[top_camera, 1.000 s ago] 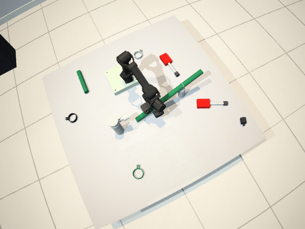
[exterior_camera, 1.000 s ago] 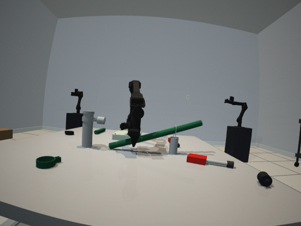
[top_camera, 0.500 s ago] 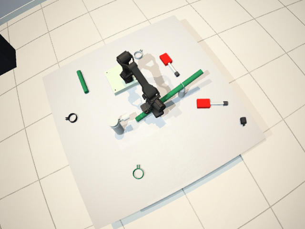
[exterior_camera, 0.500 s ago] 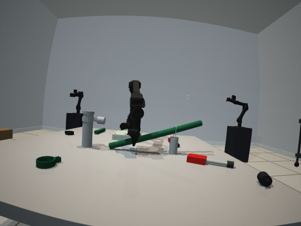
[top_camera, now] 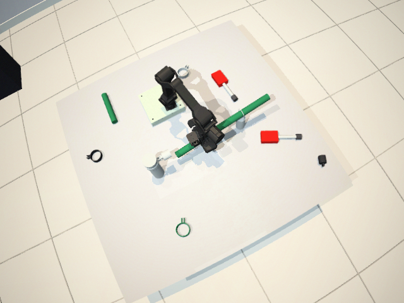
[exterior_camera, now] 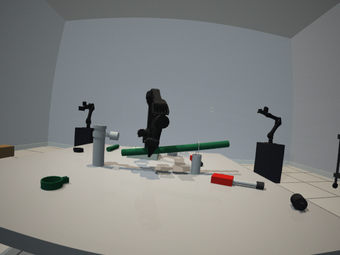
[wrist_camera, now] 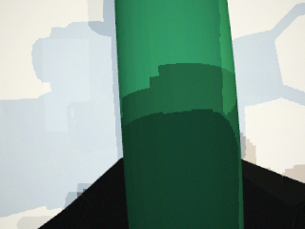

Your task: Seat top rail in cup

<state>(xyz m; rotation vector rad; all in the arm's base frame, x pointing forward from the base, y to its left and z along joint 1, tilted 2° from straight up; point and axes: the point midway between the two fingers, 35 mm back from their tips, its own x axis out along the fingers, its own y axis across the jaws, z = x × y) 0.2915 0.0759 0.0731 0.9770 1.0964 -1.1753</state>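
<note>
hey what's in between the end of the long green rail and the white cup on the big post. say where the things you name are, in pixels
Only a short bare gap separates the rail [top_camera: 254, 105] [exterior_camera: 178, 148] from the cup [top_camera: 166, 154] [exterior_camera: 114, 135], seen in the top view.
</note>
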